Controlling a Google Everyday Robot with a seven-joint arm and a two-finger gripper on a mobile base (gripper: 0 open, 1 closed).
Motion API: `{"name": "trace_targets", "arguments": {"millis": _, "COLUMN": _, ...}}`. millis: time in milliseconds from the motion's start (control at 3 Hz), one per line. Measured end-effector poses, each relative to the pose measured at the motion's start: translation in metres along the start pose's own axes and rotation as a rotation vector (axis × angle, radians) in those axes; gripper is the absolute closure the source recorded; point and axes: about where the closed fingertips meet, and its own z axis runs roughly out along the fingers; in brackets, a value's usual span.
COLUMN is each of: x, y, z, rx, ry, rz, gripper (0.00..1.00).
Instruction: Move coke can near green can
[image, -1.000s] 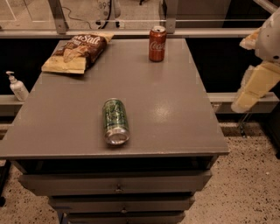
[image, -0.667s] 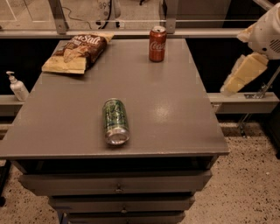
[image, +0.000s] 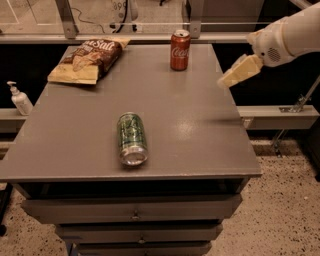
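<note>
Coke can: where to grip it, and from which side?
Grip the coke can across its mid-body, coming in level from the right. It stands upright near the far edge of the table, so its round side wall is exposed. The hand hangs just off the table's right edge, with only bare tabletop between them.

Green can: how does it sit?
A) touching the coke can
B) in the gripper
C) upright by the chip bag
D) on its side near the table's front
D: the green can lies on its side near the table front; the gripper hangs off the right edge.
</note>
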Motion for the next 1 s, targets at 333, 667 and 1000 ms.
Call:
{"name": "trace_targets", "arguments": {"millis": 333, "x": -0.014, "y": -0.018, "z": 0.042, "rx": 0.001, "ry": -0.157, "rz": 0.076, "gripper": 0.0}}
{"name": "trace_targets", "arguments": {"millis": 667, "x": -0.017, "y": -0.016, "z": 0.057, "rx": -0.015, "ry": -0.19, "rz": 0.104, "gripper": 0.0}}
{"name": "trace_targets", "arguments": {"millis": 1000, "x": -0.017, "y": -0.016, "z": 0.057, "rx": -0.015, "ry": -0.188, "rz": 0.102, "gripper": 0.0}}
